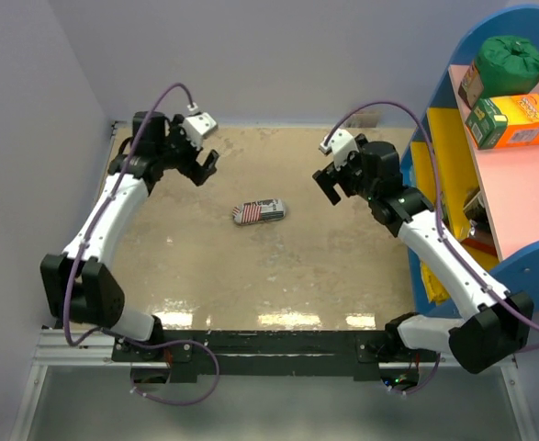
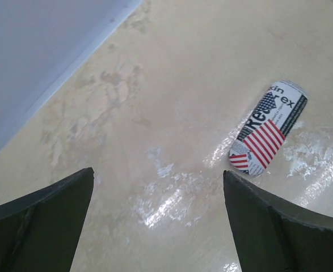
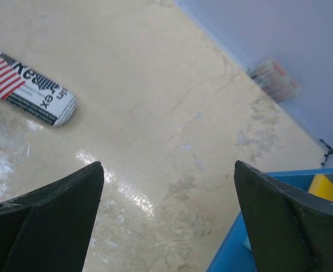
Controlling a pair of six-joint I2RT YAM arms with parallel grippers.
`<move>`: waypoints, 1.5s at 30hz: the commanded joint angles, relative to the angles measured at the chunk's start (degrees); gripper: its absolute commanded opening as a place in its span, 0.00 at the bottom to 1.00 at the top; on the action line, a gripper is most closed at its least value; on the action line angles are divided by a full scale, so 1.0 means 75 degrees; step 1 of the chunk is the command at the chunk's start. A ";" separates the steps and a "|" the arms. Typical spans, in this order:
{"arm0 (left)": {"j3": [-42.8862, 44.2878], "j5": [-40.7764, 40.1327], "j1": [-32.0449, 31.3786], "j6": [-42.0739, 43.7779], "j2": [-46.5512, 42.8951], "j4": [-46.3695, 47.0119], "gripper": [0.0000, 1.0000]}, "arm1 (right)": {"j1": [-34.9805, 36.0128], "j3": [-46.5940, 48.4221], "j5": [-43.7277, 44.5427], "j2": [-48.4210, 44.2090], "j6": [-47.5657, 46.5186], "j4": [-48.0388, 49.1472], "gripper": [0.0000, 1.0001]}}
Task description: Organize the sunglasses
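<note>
The sunglasses are out of view in every frame. An oblong flag-print case [image 1: 259, 212] lies shut on the table's middle; it also shows in the left wrist view [image 2: 268, 127] and the right wrist view [image 3: 29, 89]. My left gripper [image 1: 202, 168] hangs open and empty above the table's far left, left of the case. My right gripper [image 1: 331, 186] hangs open and empty at the far right, right of the case. In each wrist view the fingers [image 2: 53, 221] [image 3: 53, 215] stand wide apart over bare table.
A blue shelf unit [image 1: 489, 184] with a pink board stands at the right edge, holding a green bag [image 1: 512, 60] and an orange-green box [image 1: 510, 121]. Its blue edge [image 3: 234, 249] lies close under my right gripper. Walls bound the far and left sides.
</note>
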 commanded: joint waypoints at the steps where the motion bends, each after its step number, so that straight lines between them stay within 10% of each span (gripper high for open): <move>1: -0.0987 -0.0841 0.0275 -0.1200 -0.1522 0.0954 1.00 | 0.0118 0.0653 0.0500 -0.0872 -0.0048 0.0913 0.99; 11: -0.2865 -0.3328 0.0311 -0.2115 -0.4931 0.2044 1.00 | 0.0106 -0.1207 0.0044 -0.3062 0.1158 0.2599 0.99; 22: -0.3252 -0.2309 0.0311 -0.1927 -0.6539 0.0815 1.00 | 0.0106 -0.2615 -0.0625 -0.5266 0.0855 0.2882 0.99; 45: -0.4166 -0.2520 0.0381 -0.1985 -0.7560 0.0732 1.00 | 0.0013 -0.2568 -0.0860 -0.5397 0.0538 0.2390 0.99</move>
